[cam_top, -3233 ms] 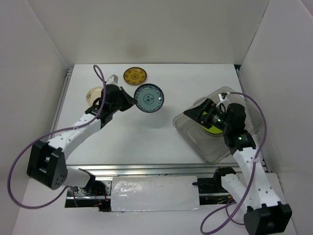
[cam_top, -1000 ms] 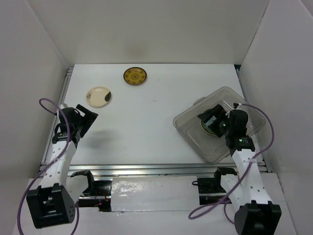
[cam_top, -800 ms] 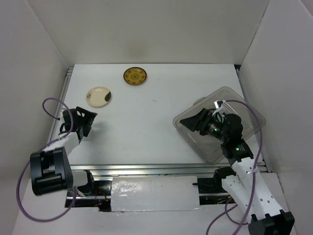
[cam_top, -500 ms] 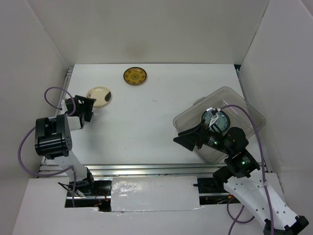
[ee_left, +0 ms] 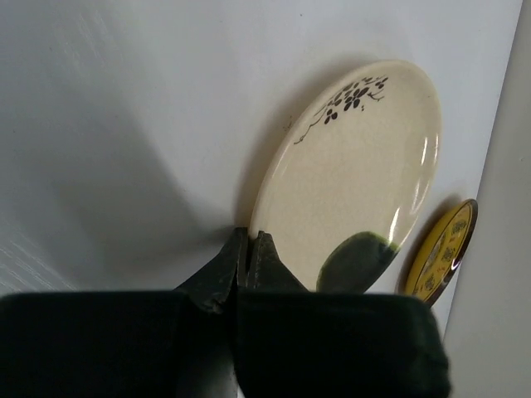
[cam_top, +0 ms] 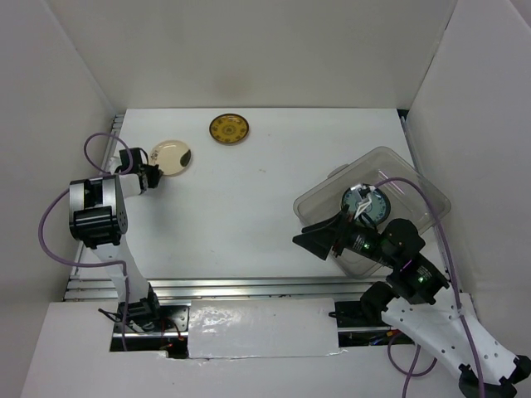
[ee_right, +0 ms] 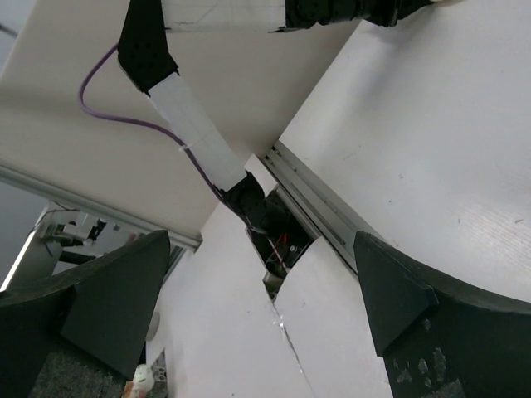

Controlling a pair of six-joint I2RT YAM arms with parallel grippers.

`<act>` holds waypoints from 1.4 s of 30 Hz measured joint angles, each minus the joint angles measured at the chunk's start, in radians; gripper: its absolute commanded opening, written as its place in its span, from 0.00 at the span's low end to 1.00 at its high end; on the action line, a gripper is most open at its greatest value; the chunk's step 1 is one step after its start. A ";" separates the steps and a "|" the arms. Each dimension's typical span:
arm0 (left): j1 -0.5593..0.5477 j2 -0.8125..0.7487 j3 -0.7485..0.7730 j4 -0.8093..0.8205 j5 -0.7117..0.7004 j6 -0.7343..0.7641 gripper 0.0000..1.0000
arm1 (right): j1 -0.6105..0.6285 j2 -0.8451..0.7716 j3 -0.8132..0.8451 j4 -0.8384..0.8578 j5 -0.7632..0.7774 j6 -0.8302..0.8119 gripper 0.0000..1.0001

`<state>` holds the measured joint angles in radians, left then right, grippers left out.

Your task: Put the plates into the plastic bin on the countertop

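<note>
A cream plate (cam_top: 172, 156) with a dark green patch lies at the back left of the countertop (cam_top: 249, 199). My left gripper (cam_top: 154, 171) is shut on its near rim. In the left wrist view the fingers (ee_left: 249, 238) pinch the edge of the cream plate (ee_left: 357, 166). The mustard-yellow plate (cam_top: 228, 128) sits further back and shows again in the left wrist view (ee_left: 444, 253). A blue-grey patterned plate (cam_top: 365, 204) rests inside the clear plastic bin (cam_top: 398, 162) on the right. My right gripper (cam_top: 319, 240) hangs open and empty just left of the bin, its jaws wide apart (ee_right: 261, 315).
White walls close in the countertop at the back and on both sides. A metal rail (cam_top: 249, 286) runs along the near edge, also in the right wrist view (ee_right: 311, 207). The left arm's purple cable (cam_top: 54, 224) loops out to the left.
My left gripper has moved back to the cream plate and shut on its rim. My right gripper, still open, has drawn slightly nearer, away from the bin.
</note>
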<state>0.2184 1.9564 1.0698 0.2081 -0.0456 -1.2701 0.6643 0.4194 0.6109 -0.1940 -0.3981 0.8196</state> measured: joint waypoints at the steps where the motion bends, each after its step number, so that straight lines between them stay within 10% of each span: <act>1: 0.001 0.000 0.000 -0.003 0.000 0.001 0.00 | 0.003 0.000 0.005 -0.002 0.007 -0.003 1.00; 6: -0.015 -0.103 -0.039 -0.117 -0.024 0.043 0.00 | 0.013 0.060 0.020 0.005 0.056 -0.034 1.00; 11: -0.192 -0.524 -0.235 -0.264 -0.061 0.170 0.00 | 0.018 0.332 0.082 0.034 0.112 -0.088 1.00; 19: -0.438 -0.902 -0.405 -0.215 0.220 0.269 0.00 | -0.077 0.710 0.248 0.071 0.104 -0.192 0.95; 27: -0.500 -0.861 -0.476 -0.106 0.493 0.294 0.00 | -0.158 0.824 0.245 0.155 -0.034 -0.217 0.65; 30: -0.514 -0.858 -0.488 -0.084 0.516 0.292 0.00 | -0.158 0.838 0.237 0.165 -0.043 -0.218 0.29; 31: -0.519 -0.858 -0.488 -0.078 0.520 0.291 0.00 | -0.159 0.838 0.230 0.167 -0.045 -0.217 0.00; 33: -0.523 -0.858 -0.488 -0.069 0.532 0.296 0.28 | -0.165 0.838 0.220 0.169 -0.021 -0.209 0.00; 34: -0.525 -0.858 -0.484 -0.060 0.533 0.301 0.49 | -0.174 0.837 0.213 0.166 -0.011 -0.204 0.00; 35: -0.531 -0.857 -0.476 -0.058 0.533 0.301 0.90 | -0.187 0.835 0.203 0.161 -0.002 -0.201 0.00; 36: -0.532 -0.857 -0.467 -0.063 0.526 0.306 0.99 | -0.201 0.828 0.188 0.161 -0.001 -0.189 0.00; 42: -0.504 -0.850 -0.346 -0.205 0.277 0.306 0.99 | -0.477 0.661 0.065 0.124 0.104 -0.076 0.00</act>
<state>-0.2852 1.1069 0.7235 0.0032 0.2314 -0.9638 0.1875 1.0805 0.6762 -0.0700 -0.2939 0.7433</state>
